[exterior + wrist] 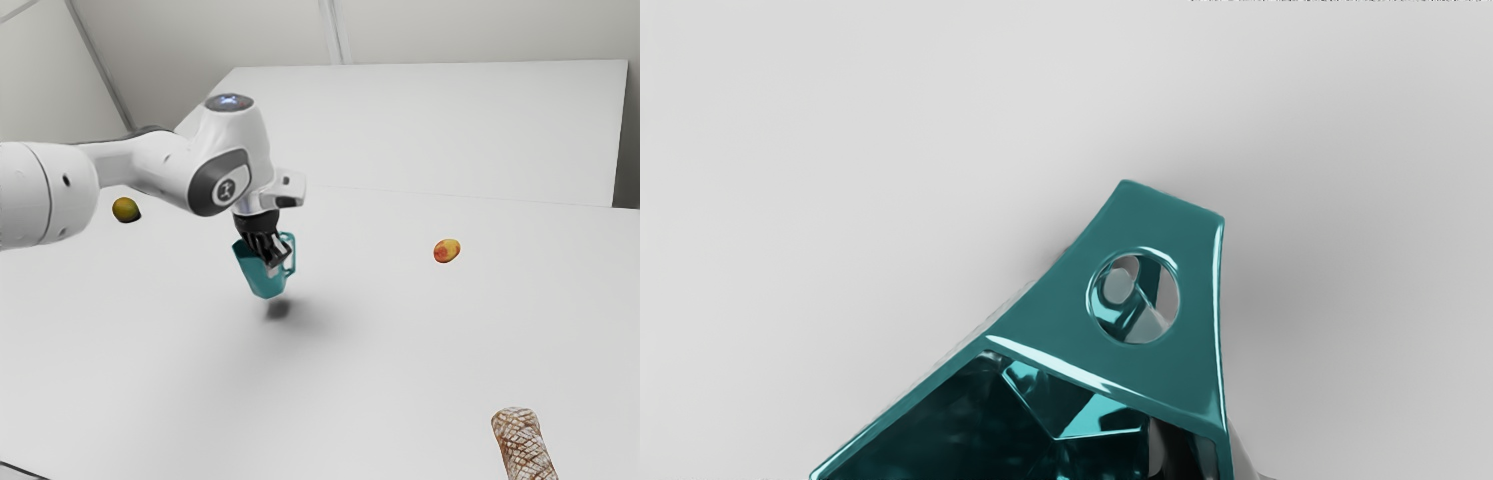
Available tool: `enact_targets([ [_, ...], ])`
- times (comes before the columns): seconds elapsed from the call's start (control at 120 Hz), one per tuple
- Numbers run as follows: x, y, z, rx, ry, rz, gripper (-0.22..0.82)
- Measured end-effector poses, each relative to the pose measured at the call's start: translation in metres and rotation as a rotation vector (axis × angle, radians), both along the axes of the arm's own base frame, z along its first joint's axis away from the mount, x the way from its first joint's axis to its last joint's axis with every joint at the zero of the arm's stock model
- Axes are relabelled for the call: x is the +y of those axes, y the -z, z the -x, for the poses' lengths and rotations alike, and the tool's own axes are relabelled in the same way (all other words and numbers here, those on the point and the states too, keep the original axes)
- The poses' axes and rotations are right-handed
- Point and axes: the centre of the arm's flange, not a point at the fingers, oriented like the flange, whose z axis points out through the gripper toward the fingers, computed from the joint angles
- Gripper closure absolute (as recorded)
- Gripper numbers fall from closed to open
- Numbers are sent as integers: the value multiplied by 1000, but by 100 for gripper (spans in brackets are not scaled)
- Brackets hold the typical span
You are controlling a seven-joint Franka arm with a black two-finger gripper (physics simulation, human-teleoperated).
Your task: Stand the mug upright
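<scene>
1 claw point(274, 262) is pinching mug point(264, 284) aloft, tilted, inside far edge of tbl point(370, 390); prob. mid-righting, needing levelling b4 lowering.

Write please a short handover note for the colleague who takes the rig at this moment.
Gripper: jaws shut on the mug's wall, one inside the mug and one outside.
Mug: teal, mouth upward but leaning; it looks held just above the table, its shadow below.
Done: mug grasped and, it seems, lifted.
Left: level it, set its base down, open the jaws, back away.
Elsewhere on the table: red-and-yellow fruit, darker yellowish fruit, brown-and-white patterned object.
</scene>
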Motion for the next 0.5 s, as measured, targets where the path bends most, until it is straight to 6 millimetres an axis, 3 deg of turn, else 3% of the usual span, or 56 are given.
enact_targets([
  [0.5, -5, 26, -4, -59, -146, -70, 79],
])
